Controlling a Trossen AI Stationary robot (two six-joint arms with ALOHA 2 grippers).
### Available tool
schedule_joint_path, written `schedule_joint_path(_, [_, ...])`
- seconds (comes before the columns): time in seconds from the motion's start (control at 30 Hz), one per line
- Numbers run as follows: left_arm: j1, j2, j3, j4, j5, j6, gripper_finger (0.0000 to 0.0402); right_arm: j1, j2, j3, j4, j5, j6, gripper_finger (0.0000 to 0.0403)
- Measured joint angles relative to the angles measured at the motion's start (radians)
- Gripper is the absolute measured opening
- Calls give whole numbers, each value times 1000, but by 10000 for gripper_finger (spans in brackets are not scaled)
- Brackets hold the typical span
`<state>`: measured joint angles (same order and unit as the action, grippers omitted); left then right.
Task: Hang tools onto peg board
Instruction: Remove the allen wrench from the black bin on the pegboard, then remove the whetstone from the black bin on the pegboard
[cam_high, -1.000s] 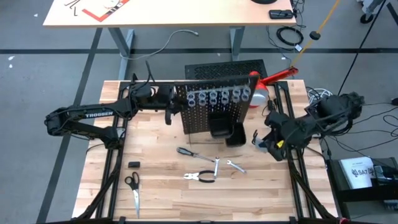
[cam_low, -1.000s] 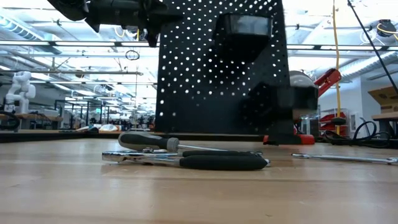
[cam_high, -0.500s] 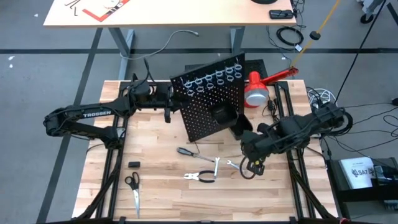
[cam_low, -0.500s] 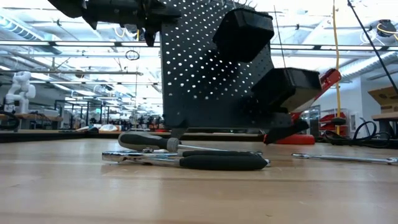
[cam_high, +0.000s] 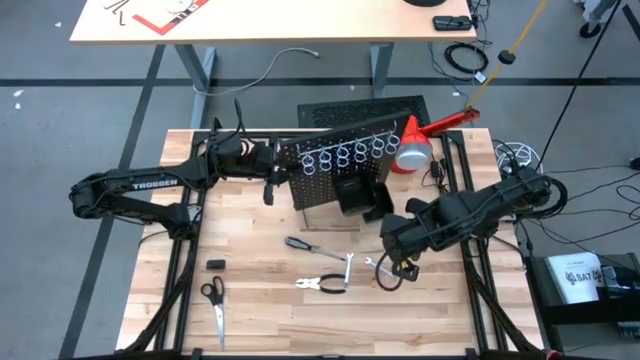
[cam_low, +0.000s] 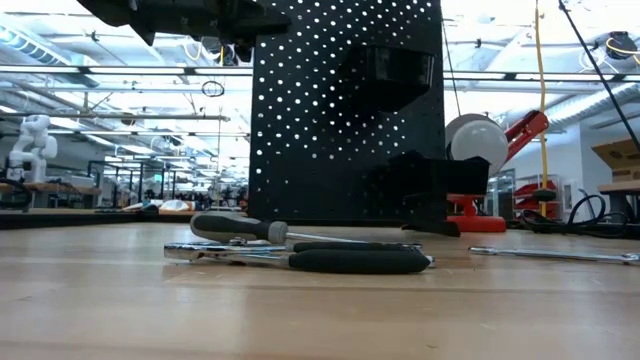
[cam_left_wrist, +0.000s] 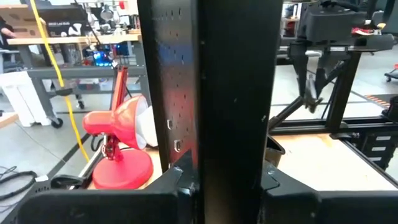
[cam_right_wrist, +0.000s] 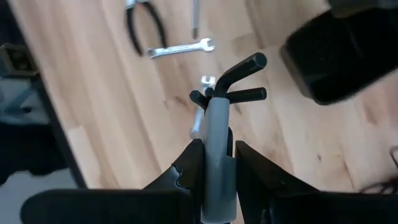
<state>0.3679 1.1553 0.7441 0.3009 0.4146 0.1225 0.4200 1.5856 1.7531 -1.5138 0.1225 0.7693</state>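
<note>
Standing upright near the far middle of the pale wooden table (cam_high: 260, 320), the black perforated metal peg board (cam_high: 325, 185) carries a row of silver rings (cam_high: 345, 155) along its top and a black box-shaped bin (cam_high: 352, 195) on its near face. The left gripper (cam_high: 272, 170) is clamped on the board's left edge. In front of it lie the loose tools: a dark-handled screwdriver (cam_high: 303, 246), dark-handled pliers (cam_high: 322, 285) and two thin silver wrenches (cam_high: 362, 265). The right gripper (cam_right_wrist: 214, 165), near the board's right side above the wrenches, pinches a grey holder of black hex keys (cam_right_wrist: 219, 124). A red desk lamp (cam_high: 415, 145) stands beyond the board to the right, and black-handled scissors (cam_high: 213, 300) lie at the near left.
</note>
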Motion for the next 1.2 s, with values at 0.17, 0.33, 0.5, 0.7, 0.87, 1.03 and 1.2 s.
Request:
schedule_joint_path(0.17, [-4,1,-1,-1,15,13,62,1,23,0,31,-56,-61,64])
schedule_joint_path(0.33, [-7,2,-1,-14,76,45,62,26,96,0,37,-46,-101,113])
schedule_joint_path(0.5, [-8,2,-1,-13,95,40,62,47,173,0,74,-19,-166,181])
schedule_joint_path(0.7, [-15,2,-2,-20,87,24,62,64,187,14,153,194,-183,225])
schedule_joint_path(0.87, [-16,2,-3,-21,109,27,62,68,185,94,159,495,-222,211])
schedule_joint_path(1.03, [-17,2,-3,-24,120,26,62,40,183,170,162,649,-369,193])
schedule_joint_path(1.2, [-17,2,-3,-26,131,34,62,-24,183,173,164,622,-558,183])
